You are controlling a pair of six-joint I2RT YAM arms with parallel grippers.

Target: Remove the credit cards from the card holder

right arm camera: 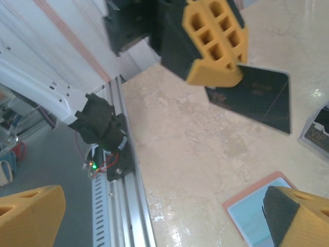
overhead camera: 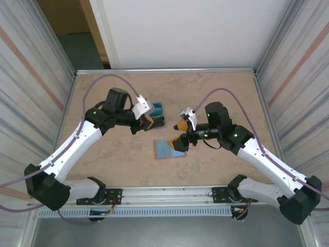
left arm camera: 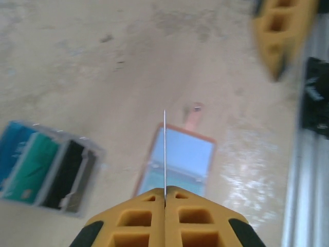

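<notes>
The salmon-pink folding card holder (overhead camera: 169, 149) lies open on the beige table (overhead camera: 103, 164), its blue-grey inside facing up. My left gripper (left arm camera: 165, 193) is clamped on one thin, dark-faced plastic credit card (right arm camera: 257, 100), held off the table nearby. My right gripper (overhead camera: 181, 135) is spread wide over the holder's edge.

The table (overhead camera: 216, 92) is beige with a pale marbled pattern. The card holder (left arm camera: 177, 154) is salmon-pink at the rim and light blue inside. The credit card (right arm camera: 257, 98) shows a black face with faint gold print. The left gripper (left arm camera: 165, 193) and right gripper (right arm camera: 164, 206) have yellow-orange fingers with black backing. A grey tray (left arm camera: 90, 175) holds blue, teal-green and black cards.
</notes>
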